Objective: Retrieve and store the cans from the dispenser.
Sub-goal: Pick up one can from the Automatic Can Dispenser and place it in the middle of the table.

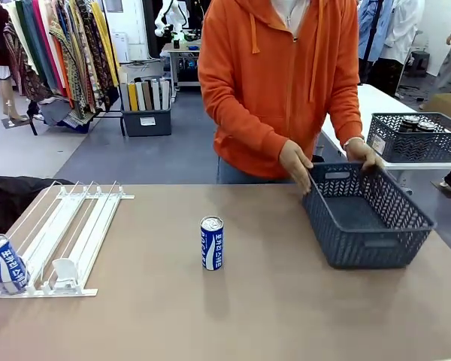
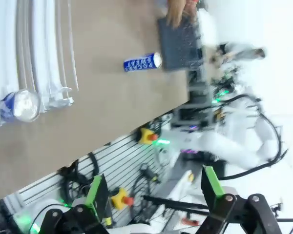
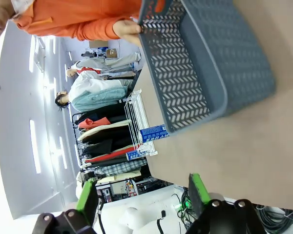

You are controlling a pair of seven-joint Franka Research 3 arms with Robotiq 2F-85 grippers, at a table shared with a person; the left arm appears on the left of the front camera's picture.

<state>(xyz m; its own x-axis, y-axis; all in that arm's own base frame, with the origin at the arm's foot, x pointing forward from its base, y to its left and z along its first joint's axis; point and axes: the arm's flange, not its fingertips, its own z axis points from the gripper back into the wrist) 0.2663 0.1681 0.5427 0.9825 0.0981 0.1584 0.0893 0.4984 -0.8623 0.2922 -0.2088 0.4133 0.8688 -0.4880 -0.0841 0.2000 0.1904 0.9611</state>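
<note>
Right, blue slim drink can with silver top [image 1: 212, 242] stands upright mid brown counter [image 1: 210, 323], well apart from all else. Second blue can [image 1: 5, 263] sits at near end of flat white rail dispenser [image 1: 74, 226], left lane. Prob. light, thin-walled, slick, dents easily: take round mid-body, modest squeeze. Left gripper [image 2: 153, 185] and right gripper [image 3: 141, 190]: fingers apart, empty. Dark grey mesh basket [image 1: 372, 226] at right, person's hands [image 1: 295, 164] on far rim; open room betw. can and basket.
</note>
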